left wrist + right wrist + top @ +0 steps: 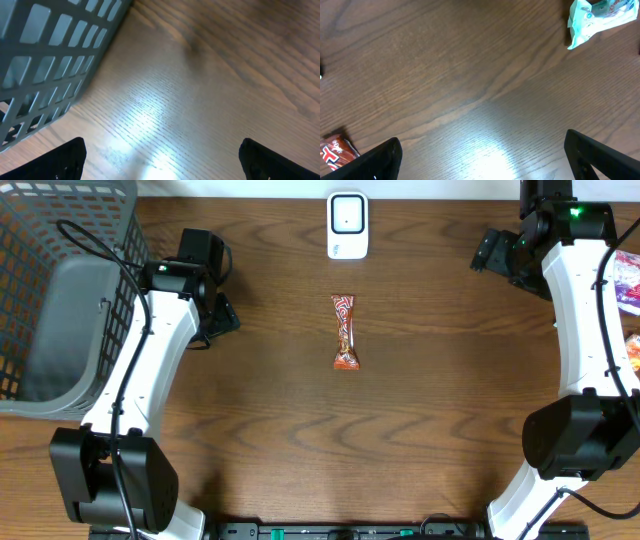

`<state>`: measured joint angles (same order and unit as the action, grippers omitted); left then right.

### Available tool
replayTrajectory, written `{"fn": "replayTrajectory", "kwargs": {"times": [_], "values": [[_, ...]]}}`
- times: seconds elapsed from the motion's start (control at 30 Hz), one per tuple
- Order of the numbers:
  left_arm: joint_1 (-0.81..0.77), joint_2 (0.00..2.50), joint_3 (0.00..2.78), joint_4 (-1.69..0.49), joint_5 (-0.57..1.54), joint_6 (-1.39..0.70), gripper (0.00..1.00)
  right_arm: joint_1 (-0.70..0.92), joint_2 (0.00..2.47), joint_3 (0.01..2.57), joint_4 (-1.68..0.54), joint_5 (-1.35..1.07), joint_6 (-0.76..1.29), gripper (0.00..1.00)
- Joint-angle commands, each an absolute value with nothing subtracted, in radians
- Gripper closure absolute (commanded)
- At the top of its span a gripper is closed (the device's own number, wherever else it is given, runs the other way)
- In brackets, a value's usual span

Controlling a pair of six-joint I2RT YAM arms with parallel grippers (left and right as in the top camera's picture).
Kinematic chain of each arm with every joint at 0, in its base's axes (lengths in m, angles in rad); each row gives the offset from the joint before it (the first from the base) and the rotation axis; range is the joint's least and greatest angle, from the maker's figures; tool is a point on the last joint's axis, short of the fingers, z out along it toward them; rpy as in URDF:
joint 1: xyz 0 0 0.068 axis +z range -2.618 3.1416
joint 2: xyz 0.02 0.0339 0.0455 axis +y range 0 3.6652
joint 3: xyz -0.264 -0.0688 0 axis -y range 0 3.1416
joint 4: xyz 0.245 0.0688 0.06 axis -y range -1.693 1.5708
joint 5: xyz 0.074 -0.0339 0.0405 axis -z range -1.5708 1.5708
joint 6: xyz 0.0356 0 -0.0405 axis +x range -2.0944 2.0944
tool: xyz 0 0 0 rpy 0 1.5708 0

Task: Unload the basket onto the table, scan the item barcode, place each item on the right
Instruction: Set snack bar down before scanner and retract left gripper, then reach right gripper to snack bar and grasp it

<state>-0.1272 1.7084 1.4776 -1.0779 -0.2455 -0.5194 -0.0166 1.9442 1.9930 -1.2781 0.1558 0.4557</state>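
The left arm extended from its base at the near left toward the far side, alongside the grey basket (60, 290). Its gripper (167, 165) was spread wide above the wooden surface (430, 410), holding nothing. The right arm stretched from the near right to the far right, and its gripper (486, 161) was likewise spread wide and empty. The snack bar (345, 332) lay lengthwise at the middle of the surface, well apart from both grippers. The white scanner (347, 225) sat beyond it at the far edge.
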Motion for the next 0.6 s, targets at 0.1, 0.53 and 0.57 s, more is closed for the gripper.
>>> {"fn": "replayTrajectory", "kwargs": {"times": [0.1, 0.53, 0.57], "values": [[-0.128, 1.719, 1.477, -1.061, -0.251, -0.539, 0.02, -0.012, 1.947, 1.993, -1.279, 0.174, 0.467, 0.01], [-0.128, 1.719, 1.477, -1.061, -0.251, -0.539, 0.02, -0.011, 1.947, 1.993, -1.286, -0.200, 0.481, 0.01], [-0.128, 1.719, 1.477, -1.061, -0.251, -0.539, 0.02, -0.012, 1.947, 1.993, -1.277, -0.236, 0.513, 0.01]]}}
